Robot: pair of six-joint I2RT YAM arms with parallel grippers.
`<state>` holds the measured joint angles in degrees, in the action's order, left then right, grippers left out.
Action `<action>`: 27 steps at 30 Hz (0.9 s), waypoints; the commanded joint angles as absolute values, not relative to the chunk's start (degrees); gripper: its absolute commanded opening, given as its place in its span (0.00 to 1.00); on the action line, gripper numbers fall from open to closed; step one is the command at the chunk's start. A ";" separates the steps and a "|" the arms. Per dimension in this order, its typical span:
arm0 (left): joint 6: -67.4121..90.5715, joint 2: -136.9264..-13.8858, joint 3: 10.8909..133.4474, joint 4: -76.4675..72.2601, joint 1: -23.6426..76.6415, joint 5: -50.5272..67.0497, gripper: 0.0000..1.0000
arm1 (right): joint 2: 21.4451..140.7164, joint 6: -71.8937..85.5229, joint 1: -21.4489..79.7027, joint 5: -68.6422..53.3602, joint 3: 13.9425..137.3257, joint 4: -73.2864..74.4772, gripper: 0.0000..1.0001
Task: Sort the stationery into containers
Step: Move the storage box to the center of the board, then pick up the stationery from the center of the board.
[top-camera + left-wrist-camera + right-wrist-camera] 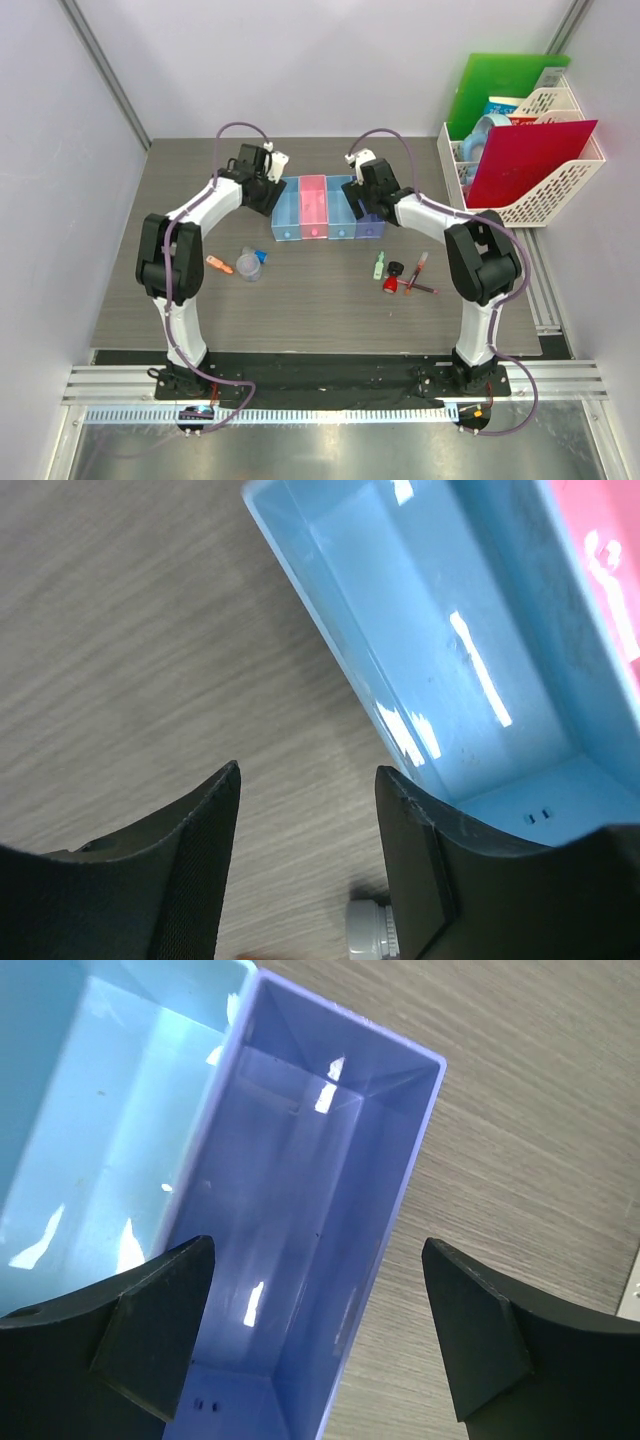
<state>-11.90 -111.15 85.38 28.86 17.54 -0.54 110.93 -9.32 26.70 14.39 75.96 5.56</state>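
Note:
The containers are four joined bins at the table's middle: light blue point(288, 218), pink point(313, 208), light blue point(340, 208), purple-blue point(370, 222). My left gripper point(272, 196) point(308, 775) is open and empty above bare table, just left of the leftmost blue bin point(470, 670). My right gripper point(361, 203) point(316, 1248) is open and empty, straddling the right wall of the purple-blue bin point(300, 1220). On the table lie an orange piece point(219, 264), a greyish clear roll point(249, 266), a tiny blue piece point(262, 256), a green piece point(379, 265), a red-black round cap point(392, 279) and dark-red pens point(419, 272).
A white mesh file rack point(560, 192) at the back right holds a red folder point(528, 160), a green folder point(500, 90) and a blue roll point(490, 128). Walls close off the left, the back and the right. A whitish ribbed piece point(375, 935) shows at the left wrist view's bottom edge.

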 commanded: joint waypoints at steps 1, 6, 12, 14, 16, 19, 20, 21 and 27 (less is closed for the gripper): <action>-10.63 -107.50 89.91 24.78 18.81 2.81 0.59 | 103.81 -9.67 29.97 9.40 75.85 3.78 0.93; -13.53 -101.61 88.51 29.87 18.28 4.21 0.64 | 97.83 -10.89 29.97 8.62 74.53 6.93 0.94; -18.36 -89.77 74.92 34.98 17.23 7.55 0.86 | 87.83 -13.70 29.97 5.10 70.85 12.73 0.98; -18.90 -86.94 71.38 36.03 17.14 6.95 0.87 | 85.35 -16.16 29.97 1.07 69.44 14.93 1.00; -17.85 -82.37 66.99 36.47 16.18 5.80 0.88 | 82.62 -19.32 30.23 -2.34 69.26 18.62 1.00; -15.12 -73.96 61.10 36.04 13.19 9.29 0.88 | 80.95 -21.88 32.16 -5.10 69.78 23.19 1.00; -15.55 -71.83 59.52 35.86 12.75 10.19 0.88 | 80.69 -22.84 32.60 -4.49 69.96 23.90 1.00; -16.25 -69.98 56.20 35.69 12.40 10.72 0.88 | 80.34 -23.03 33.13 -3.87 70.05 24.43 1.00; -22.05 -64.86 51.51 39.46 12.48 18.18 0.89 | 77.26 -23.47 33.93 -2.11 70.05 24.70 1.00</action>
<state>-17.80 -65.56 52.60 37.47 12.29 10.96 81.32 -21.45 33.85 -2.13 69.49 23.31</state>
